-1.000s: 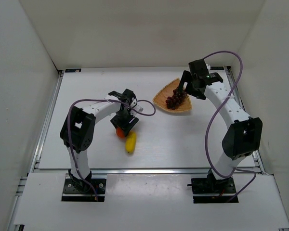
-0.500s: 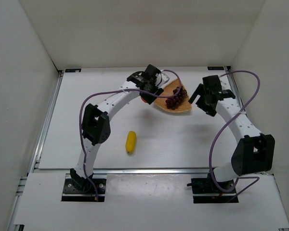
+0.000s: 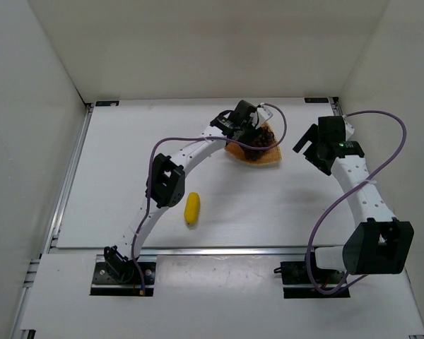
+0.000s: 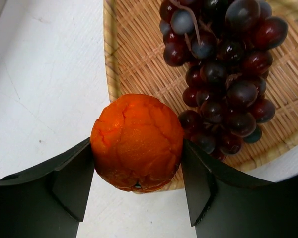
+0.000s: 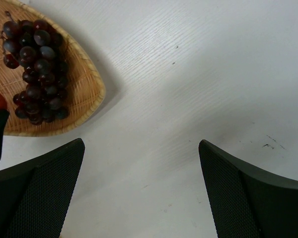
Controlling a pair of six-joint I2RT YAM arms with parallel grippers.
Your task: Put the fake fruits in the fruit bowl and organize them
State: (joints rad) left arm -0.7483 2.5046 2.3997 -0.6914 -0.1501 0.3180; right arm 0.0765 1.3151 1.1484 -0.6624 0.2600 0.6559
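My left gripper (image 3: 249, 133) is shut on the round orange (image 4: 136, 141) and holds it over the near edge of the wicker fruit bowl (image 4: 134, 54). The dark grape bunch (image 4: 223, 74) lies in the bowl just beside the orange. From above, the gripper hides part of the bowl (image 3: 267, 162), and the orange is hidden there. The yellow lemon-like fruit (image 3: 191, 207) lies on the table, well in front and left of the bowl. My right gripper (image 3: 307, 146) is open and empty to the right of the bowl (image 5: 87, 91), with the grapes (image 5: 37, 69) in its view.
White walls enclose the table on the left, back and right. The left arm stretches diagonally from its base up to the bowl. The purple cable (image 3: 381, 166) loops beside the right arm.
My left gripper carried the orange from the table beside the lemon up to the bowl. My right gripper drew back to the right, away from the bowl, leaving the grapes in it.
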